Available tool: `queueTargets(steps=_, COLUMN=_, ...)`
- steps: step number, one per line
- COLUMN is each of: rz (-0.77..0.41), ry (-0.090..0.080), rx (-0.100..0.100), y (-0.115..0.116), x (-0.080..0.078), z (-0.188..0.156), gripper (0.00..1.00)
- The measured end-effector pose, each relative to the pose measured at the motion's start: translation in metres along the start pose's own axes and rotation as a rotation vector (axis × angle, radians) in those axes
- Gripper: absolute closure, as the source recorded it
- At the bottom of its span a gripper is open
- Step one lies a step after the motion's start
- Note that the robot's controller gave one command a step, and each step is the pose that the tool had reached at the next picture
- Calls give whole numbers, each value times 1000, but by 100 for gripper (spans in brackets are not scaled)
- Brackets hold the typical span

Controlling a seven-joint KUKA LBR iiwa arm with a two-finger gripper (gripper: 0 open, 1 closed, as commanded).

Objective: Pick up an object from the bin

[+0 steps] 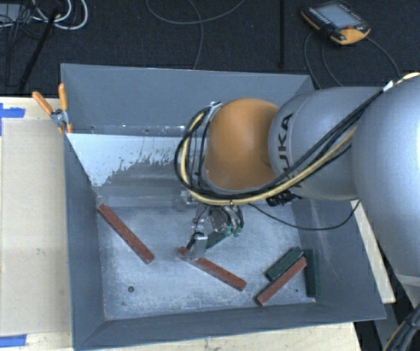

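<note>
the arm (385, 145) is a fat, smooth, silver-grey tube. there's dark kuka lettering (285, 143) on the rounded joint up and to the right of the gripper (195, 246). a glossy orange dome cover (239, 152) caps the wrist right above it. black and yellowish cables (188, 156) loop round the dome's edge and run along the arm's side. the gripper itself is small, dark metal, with a fleck of green on it.

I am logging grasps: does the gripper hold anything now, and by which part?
It cannot be told. The gripper is down at the upper-left end of the middle reddish-brown bar, which lies flat.
</note>
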State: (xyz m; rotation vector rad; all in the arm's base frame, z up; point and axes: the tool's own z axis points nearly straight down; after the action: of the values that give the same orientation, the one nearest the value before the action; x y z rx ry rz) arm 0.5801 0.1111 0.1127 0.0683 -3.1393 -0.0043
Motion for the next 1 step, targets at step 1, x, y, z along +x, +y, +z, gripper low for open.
queueTargets(steps=1, rz=-250, ry=-2, rx=3, y=-69, x=-5, z=27, gripper=0)
